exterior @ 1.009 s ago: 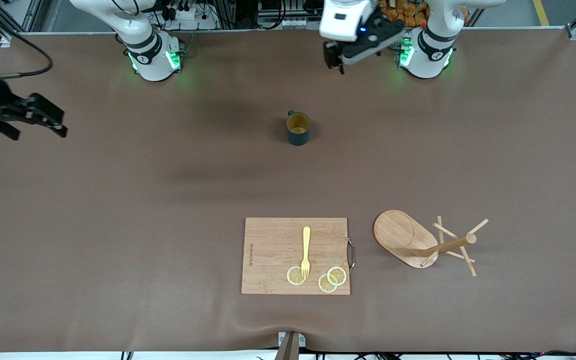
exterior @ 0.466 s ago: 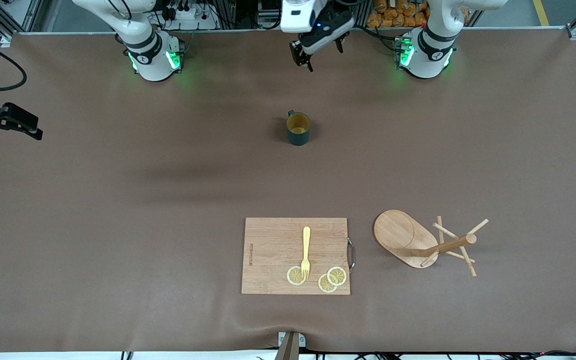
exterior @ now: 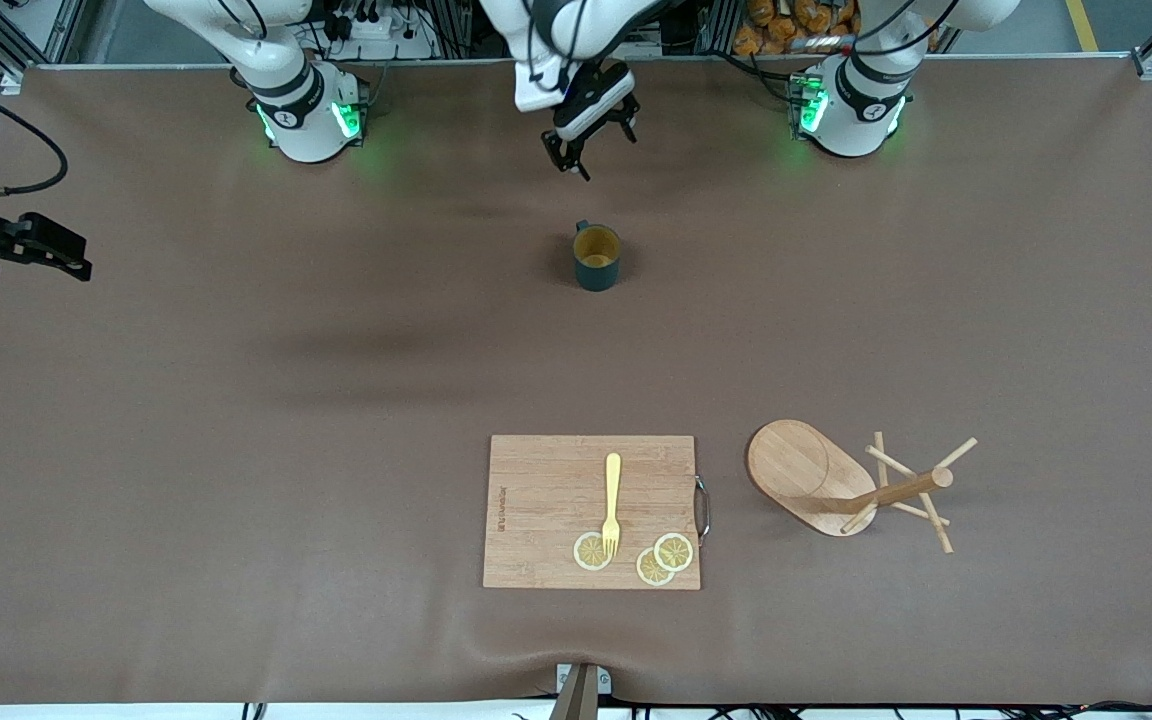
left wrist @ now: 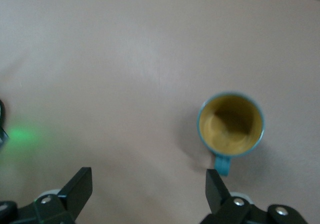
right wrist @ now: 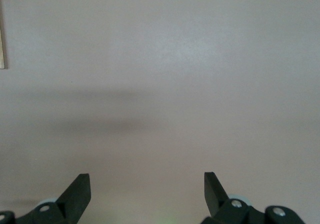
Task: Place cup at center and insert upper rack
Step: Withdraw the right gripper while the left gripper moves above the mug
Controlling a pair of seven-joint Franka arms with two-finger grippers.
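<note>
On the brown table (exterior: 236,450) lie a cutting board (exterior: 546,500), the upright upper rack (exterior: 836,480) beside it, and the cup (exterior: 596,258) upright under the spread left end effector (exterior: 588,150); the spread right end effector (exterior: 31,250) waits aside.

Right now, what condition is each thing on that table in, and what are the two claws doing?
Mug: upright, empty, alone on the table.
Mug tree: upright on its base, post pointing up.
Cutting board: flat, carrying a fork and lemon slices.
Fork: lying flat, tines on a lemon slice.
Lemon slices: three, flat on the board.
Left claw: open, up in the air near the mug.
Right claw: open, over bare table.
</note>
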